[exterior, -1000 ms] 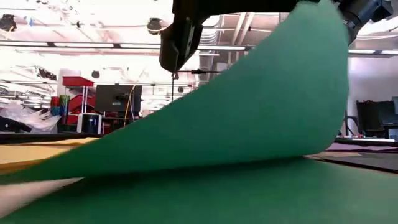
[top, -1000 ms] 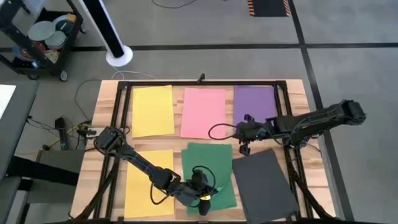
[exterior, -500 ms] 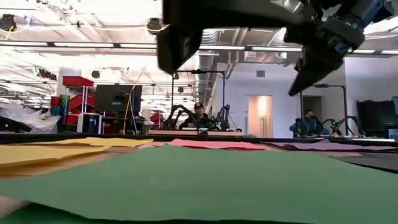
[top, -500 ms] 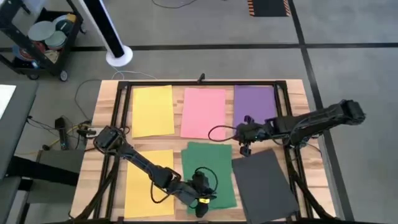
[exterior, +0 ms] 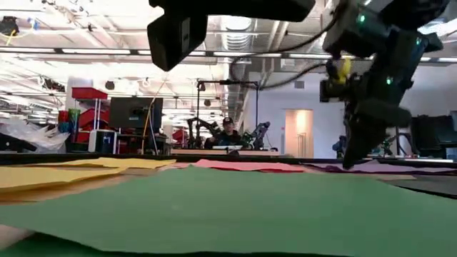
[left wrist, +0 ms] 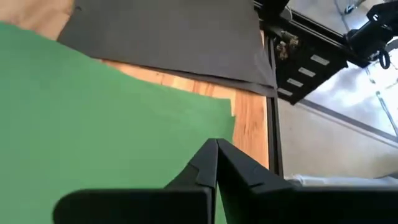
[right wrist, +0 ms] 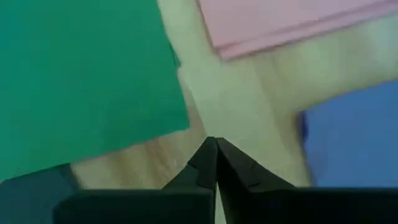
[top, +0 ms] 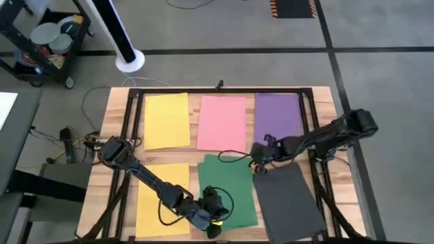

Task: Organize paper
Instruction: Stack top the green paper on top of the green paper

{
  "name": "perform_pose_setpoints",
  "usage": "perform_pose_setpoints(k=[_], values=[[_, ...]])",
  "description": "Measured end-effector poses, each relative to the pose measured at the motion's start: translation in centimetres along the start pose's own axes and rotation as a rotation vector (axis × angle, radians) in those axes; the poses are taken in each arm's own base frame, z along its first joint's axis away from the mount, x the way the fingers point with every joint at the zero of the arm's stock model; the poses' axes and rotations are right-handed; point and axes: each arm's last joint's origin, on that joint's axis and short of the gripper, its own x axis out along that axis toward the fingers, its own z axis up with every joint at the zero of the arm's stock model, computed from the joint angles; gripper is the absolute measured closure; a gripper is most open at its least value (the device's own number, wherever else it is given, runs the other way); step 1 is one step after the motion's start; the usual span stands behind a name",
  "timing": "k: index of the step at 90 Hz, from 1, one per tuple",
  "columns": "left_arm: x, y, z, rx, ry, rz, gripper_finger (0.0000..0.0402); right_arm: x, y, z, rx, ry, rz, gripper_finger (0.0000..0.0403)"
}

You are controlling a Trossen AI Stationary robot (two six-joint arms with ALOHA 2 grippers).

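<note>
The left pincer [top: 215, 229] is clenched on nothing at the desk's near edge, low over the green sheet [top: 229, 190], which a second ago curled up in its grip and now lies flat between the near yellow sheet [top: 163, 200] and the black sheet [top: 287, 202]. The right pincer [top: 256, 163], also clenched, has come down to the green sheet's far corner, likely to square it.

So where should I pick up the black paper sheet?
Probably at the thin flat black paper sheet's corner nearest the green paper sheet, coming from above. It lies flat and skewed on the wooden table, so only an edge or corner gives purchase. The right gripper, fingers shut, hovers next to that corner.
</note>
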Motion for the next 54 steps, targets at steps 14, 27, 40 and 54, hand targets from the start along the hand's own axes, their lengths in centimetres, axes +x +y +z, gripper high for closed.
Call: perform_pose_setpoints(k=[14,27,40,54], values=[[-0.4,0.0,-0.2,-0.041,-0.079,-0.064,0.0401,1.3,0.8,-0.3,0.004,0.024,-0.006,0.0402],[-1.4,0.9,-0.3,-0.079,-0.167,-0.155,0.0401,1.6,0.9,-0.3,0.015,0.012,-0.008,0.0402],[-2.7,3.1,-1.5,-0.135,-0.246,-0.211,0.0401,1.5,0.8,0.0,0.043,-0.007,0.025,0.0403],[-3.9,6.0,-3.4,-0.208,-0.278,-0.221,0.0402,1.7,0.6,0.6,0.062,-0.03,0.047,0.0403]])
